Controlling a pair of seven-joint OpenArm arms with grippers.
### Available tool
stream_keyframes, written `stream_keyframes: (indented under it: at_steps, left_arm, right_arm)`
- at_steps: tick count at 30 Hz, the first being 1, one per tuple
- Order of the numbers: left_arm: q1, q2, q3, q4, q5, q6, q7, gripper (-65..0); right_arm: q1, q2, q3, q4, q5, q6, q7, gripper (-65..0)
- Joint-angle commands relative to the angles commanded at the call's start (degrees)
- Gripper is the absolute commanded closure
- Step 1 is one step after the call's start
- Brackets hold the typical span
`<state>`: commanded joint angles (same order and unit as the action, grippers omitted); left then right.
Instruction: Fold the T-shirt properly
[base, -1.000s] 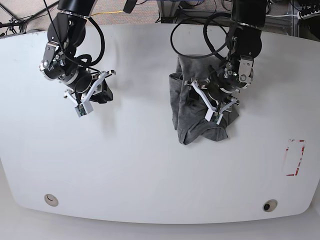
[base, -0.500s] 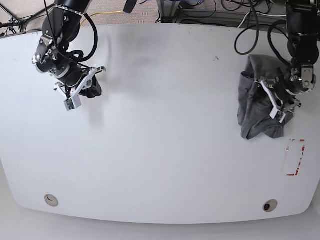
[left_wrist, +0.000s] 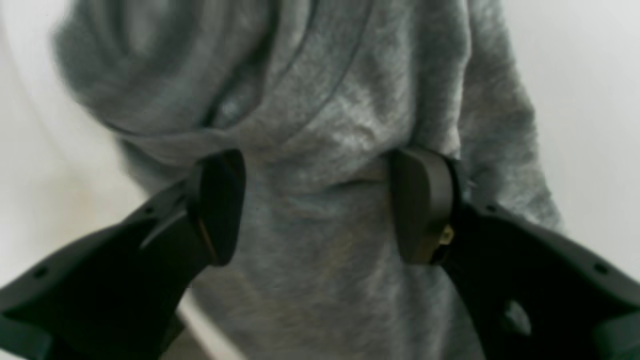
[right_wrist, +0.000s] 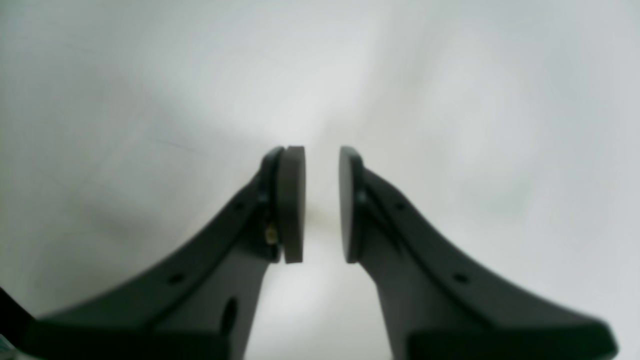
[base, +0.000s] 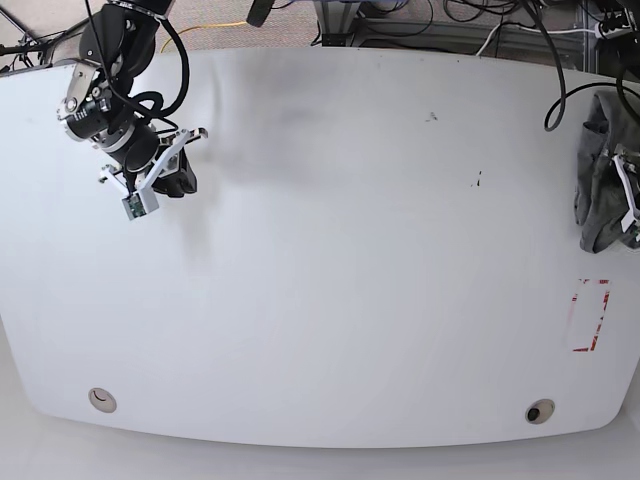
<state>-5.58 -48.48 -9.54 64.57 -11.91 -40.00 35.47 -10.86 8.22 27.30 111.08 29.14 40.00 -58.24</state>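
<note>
In the base view, the right gripper (base: 152, 185) hangs over the far left part of the broad white tabletop (base: 330, 260). The right wrist view shows its two dark padded fingers (right_wrist: 292, 205) drawn close with only a narrow slit of bare white surface between them; nothing is pinched there, so the gripper is nearly closed and empty. Directly below and ahead of those fingertips there is only tabletop.

Well away from that gripper, across the whole width of the table, the bunched heather-grey knit T-shirt (base: 598, 170) sits at the far right edge of the base view, crumpled into a narrow upright bundle and partly cut off by the frame. The left gripper (base: 630, 200) is right against it, also half out of the picture.

In the left wrist view the left gripper (left_wrist: 320, 205) has its black fingers (left_wrist: 420, 205) spread wide, one on each side of a thick fold of the T-shirt (left_wrist: 320, 125). The cloth fills the gap between them and runs on ahead of the tips in rumpled ridges. The right-hand pad presses into the fabric, while whether the left-hand pad touches it cannot be told, and a firm clamp cannot be confirmed.

Below the left gripper in the base view lies a small red-outlined rectangle mark (base: 588, 315) on the tabletop.
</note>
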Motion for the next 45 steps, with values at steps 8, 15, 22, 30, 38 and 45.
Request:
stream_keyframes:
  at_steps: [8,15,22,30,38,45]
  left_arm:
    - [-0.8,0.2,-8.3,11.5,0.0,0.0,8.0,-42.1]
    - [3.5,9.0,-8.9,27.9,2.7,0.0,8.3,-41.9]
    - [10.5,23.8,-8.9,40.6,9.9,0.9,1.6,-42.1]
    - [22.5,39.5,-8.8,45.1,15.9,6.1,-10.2,-41.9]
    - [39.8,49.1,-8.8,45.2,15.8,11.7,-20.0,-41.9]
    - [55.8,54.2,-9.0,45.3,15.5,11.5,-20.2,-37.2]
  right_arm:
    - [-2.9,0.2,0.0,0.1,-0.5,0.0,4.4,-10.9]
    - [-4.3,-0.4,-0.4,-0.1,-8.4,0.0,12.0,-10.9]
    - [-7.2,-5.5,0.0,-0.1,-25.4,0.0,25.8,-10.9]
    - [-16.4,-5.8,0.1,-0.1,-25.8,0.0,35.6,-10.8]
    - [-33.0,-7.7,1.8,-0.1,-17.5,0.0,45.5,-10.8]
    - [-44.3,-7.6,2.5,-0.4,-11.1,0.0,47.9,-10.8]
